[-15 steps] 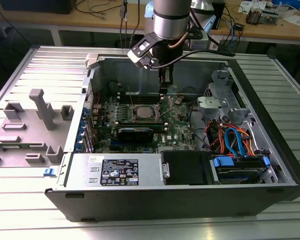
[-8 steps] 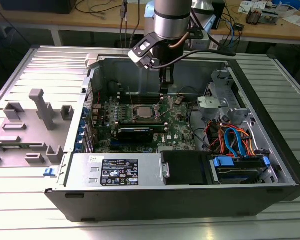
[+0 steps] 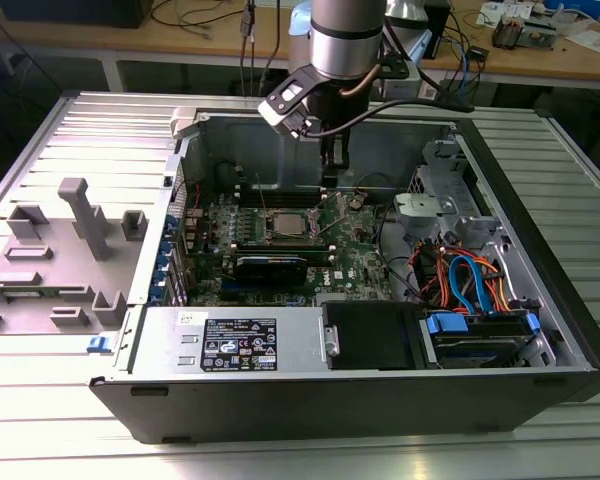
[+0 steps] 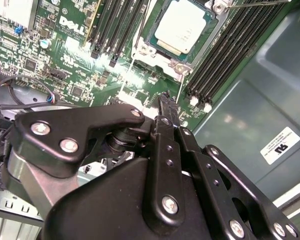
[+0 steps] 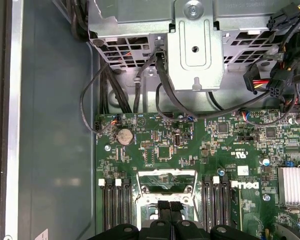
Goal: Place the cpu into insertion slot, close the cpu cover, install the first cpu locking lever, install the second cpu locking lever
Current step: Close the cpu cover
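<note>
The cpu, a flat square chip with a dull silver top, lies in the insertion slot on the green motherboard. The cpu cover, a silver-grey frame, appears to stand open to one side of the chip. A thin wire locking lever runs beside the socket toward my fingers. My gripper hangs just above the board at the socket's edge, shut with nothing visibly held. In the first wrist view the gripper has its two tips pressed together over the socket's metal frame. In the exterior view the gripper stands inside the open case, behind the socket.
Black memory slots flank the socket on both sides. A metal drive cage and cable bundles sit toward the exterior view's right. The power supply lies along the front. The case walls enclose the area. A grey fixture stands outside.
</note>
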{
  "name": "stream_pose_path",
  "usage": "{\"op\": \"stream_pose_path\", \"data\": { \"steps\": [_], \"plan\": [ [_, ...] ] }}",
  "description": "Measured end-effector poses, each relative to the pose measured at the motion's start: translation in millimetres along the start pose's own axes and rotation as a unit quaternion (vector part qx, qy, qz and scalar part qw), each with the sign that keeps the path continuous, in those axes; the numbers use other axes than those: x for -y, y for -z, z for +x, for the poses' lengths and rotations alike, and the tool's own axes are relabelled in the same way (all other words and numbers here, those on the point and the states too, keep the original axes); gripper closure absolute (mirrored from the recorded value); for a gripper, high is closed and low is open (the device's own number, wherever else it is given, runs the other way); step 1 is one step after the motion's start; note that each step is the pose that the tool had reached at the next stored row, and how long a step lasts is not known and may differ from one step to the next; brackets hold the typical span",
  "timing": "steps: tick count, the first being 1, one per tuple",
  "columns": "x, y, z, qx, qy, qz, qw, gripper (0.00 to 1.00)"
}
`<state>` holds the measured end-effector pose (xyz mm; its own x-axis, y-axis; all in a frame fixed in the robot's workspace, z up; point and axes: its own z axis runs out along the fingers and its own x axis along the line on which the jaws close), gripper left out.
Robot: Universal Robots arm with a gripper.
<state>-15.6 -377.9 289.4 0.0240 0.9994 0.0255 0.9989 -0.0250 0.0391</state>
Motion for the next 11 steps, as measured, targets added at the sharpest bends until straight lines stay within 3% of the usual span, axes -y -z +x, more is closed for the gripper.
{"op": "stream_pose_path", "data": {
  "steps": [11],
  "plan": [
    [-5.5,-0.3,0.1,0.0000,0.000,0.0000,1.00000,0.89]
  ]
}}
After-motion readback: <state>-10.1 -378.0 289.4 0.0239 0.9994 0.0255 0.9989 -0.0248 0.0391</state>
